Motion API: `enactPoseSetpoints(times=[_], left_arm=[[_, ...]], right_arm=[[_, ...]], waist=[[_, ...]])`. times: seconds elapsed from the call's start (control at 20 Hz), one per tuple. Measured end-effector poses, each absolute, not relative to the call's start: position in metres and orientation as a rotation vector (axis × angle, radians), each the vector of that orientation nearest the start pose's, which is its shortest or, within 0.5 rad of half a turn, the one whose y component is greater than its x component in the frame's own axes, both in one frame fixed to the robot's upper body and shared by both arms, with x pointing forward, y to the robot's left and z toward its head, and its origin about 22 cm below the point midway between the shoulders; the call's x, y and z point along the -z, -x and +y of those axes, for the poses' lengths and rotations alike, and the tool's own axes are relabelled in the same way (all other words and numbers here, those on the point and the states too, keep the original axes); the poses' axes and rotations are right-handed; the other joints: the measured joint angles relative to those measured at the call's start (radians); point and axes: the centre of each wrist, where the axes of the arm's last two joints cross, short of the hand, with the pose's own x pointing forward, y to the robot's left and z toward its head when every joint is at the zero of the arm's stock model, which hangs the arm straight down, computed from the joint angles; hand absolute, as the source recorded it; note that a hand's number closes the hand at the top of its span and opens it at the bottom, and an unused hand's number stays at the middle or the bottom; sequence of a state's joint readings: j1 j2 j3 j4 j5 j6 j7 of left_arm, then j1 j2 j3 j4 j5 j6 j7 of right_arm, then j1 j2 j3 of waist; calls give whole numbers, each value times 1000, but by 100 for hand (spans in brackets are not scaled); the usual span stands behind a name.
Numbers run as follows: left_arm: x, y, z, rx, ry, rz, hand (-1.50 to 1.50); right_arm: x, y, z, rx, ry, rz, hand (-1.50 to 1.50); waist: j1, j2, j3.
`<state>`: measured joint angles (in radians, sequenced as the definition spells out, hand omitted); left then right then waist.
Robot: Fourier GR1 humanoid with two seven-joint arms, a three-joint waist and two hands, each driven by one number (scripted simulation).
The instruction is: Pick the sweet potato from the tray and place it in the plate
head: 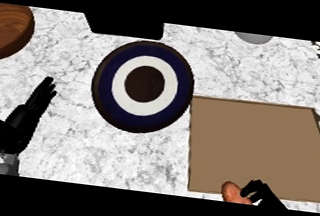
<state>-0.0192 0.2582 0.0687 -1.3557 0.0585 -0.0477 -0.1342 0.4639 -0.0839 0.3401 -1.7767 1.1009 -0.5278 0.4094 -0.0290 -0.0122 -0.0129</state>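
Gripping the sweet potato (232, 193) at the tray's (262, 148) near edge, I see my right hand (262, 194) curled round it.
My left hand (20, 118) rests open, fingers straight, left of the plate (105, 80).

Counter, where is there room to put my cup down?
Bare marble counter lies between the open left hand, the plate and the tray. The tray's near edge is crowded: the right hand holds the sweet potato there.
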Motion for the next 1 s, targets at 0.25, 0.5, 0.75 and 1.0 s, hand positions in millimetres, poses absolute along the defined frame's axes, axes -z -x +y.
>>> enactPoseSetpoints(times=[0.25,0.5,0.75,1.0], left_arm=[[15,-249,313,130,-171,-1515,0],[20,-247,309,133,-174,-1510,0],[21,-248,303,138,-161,-1514,0],[20,-252,304,144,-158,-1517,0]], right_arm=[[2,-96,-163,-381,1164,-1294,150],[-33,-90,-148,-305,1272,-1421,150],[-65,-89,-128,-265,1313,-1502,150],[-84,-106,-112,-292,1322,-1560,150]], waist=[[10,6,9],[15,9,11],[21,10,11],[29,13,12]])
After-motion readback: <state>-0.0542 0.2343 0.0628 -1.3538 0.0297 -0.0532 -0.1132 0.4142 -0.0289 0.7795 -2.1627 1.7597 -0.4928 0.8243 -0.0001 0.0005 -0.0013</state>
